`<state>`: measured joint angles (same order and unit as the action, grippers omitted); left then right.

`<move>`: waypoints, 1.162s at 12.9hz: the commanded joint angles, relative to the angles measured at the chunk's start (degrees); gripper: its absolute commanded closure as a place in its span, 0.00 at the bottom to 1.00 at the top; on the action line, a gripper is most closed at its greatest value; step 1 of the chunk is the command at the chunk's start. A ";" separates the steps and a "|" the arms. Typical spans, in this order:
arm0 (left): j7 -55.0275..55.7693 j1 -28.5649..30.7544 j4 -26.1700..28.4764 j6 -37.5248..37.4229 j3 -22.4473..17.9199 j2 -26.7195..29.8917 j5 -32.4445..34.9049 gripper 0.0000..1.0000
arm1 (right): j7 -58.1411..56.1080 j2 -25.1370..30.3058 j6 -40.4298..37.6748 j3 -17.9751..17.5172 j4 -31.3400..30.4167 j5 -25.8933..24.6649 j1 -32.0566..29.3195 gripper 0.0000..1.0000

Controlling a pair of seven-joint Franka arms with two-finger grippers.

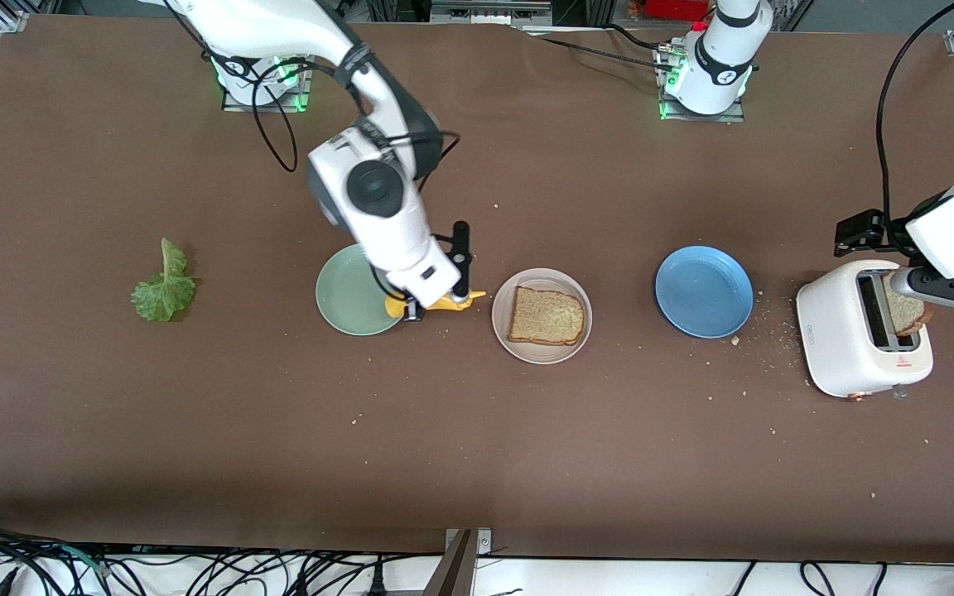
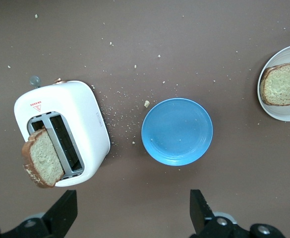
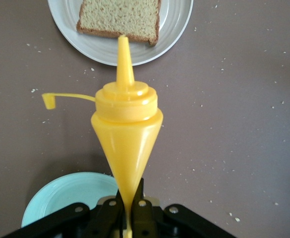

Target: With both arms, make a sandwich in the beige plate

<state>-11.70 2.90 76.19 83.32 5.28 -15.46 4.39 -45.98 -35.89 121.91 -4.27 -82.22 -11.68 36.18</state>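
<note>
a: why does the right gripper [image 3: 130, 218], over the brown table [image 1: 477, 463], pinch a yellow squeeze bottle [image 3: 126, 139] flat, nozzle toward the round beige plate [image 1: 503, 335]?

b: likely to sauce its lone brown bread slice [image 1: 547, 315].

a: and the left gripper [image 2: 133, 218]?

b: wide open, empty, above the white toaster [image 2: 80, 119], probably for the second slice [image 2: 41, 158].

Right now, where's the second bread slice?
In the front view, the second bread slice stands in the white toaster at the left arm's end of the table, beside the blue plate.
</note>
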 commanded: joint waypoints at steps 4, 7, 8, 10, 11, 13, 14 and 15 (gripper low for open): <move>0.01 0.09 0.80 -0.27 -0.09 0.96 -0.69 0.00 | 15.38 -6.91 -0.79 1.01 2.59 -21.69 10.03 1.00; 0.01 0.09 0.80 -0.27 -0.09 0.96 -0.69 0.00 | 19.17 -9.20 -3.15 1.45 3.12 -28.46 12.67 1.00; 0.01 0.09 0.80 -0.27 -0.09 0.96 -0.69 0.00 | 19.26 -10.07 -4.91 1.98 4.17 -31.79 13.90 1.00; 0.01 0.09 0.80 -0.27 -0.09 0.96 -0.69 0.00 | 19.27 -11.83 -7.64 2.42 6.62 -33.67 14.88 1.00; 0.01 0.09 0.80 -0.27 -0.09 0.96 -0.69 0.00 | 19.09 -12.10 -8.00 2.42 7.59 -33.67 14.79 1.00; 0.01 0.09 0.80 -0.27 -0.09 0.96 -0.69 0.00 | 18.65 -11.93 -8.09 2.51 8.91 -33.24 14.36 1.00; 0.01 0.09 0.80 -0.27 -0.09 0.96 -0.69 0.00 | 18.21 -11.58 -8.17 2.60 9.36 -32.88 14.00 1.00; 0.01 0.09 0.80 -0.27 -0.09 0.96 -0.69 0.00 | 16.99 -11.14 -8.61 2.68 9.36 -31.05 12.78 1.00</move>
<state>-11.70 2.90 76.19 83.32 5.27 -15.46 4.39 -27.01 -46.73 115.21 -1.91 -75.48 -43.98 49.98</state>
